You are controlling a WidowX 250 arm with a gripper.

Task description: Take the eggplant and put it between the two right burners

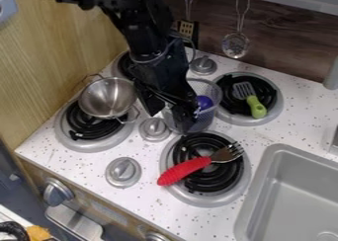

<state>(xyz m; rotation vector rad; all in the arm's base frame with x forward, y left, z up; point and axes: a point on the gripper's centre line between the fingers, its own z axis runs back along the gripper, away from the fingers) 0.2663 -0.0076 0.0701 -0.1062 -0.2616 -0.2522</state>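
Nearest the camera, the red-handled fork (185, 171) lies across the front right burner (224, 179) below the gripper (168, 120), so the set-down should stay behind it. The eggplant (205, 102), beside the gripper and seemingly inside the mesh basket (207, 120), wants a straight lift before going toward the rear right burner (228, 98). Fingers (153, 104) parted and apparently empty, the arm (147, 40) slants down from the top edge.

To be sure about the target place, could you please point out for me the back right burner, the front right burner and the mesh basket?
back right burner (231, 117): camera view, front edge of the metal pan
front right burner (206, 199): camera view, near edge of the metal pan
mesh basket (207, 118): camera view, side wall
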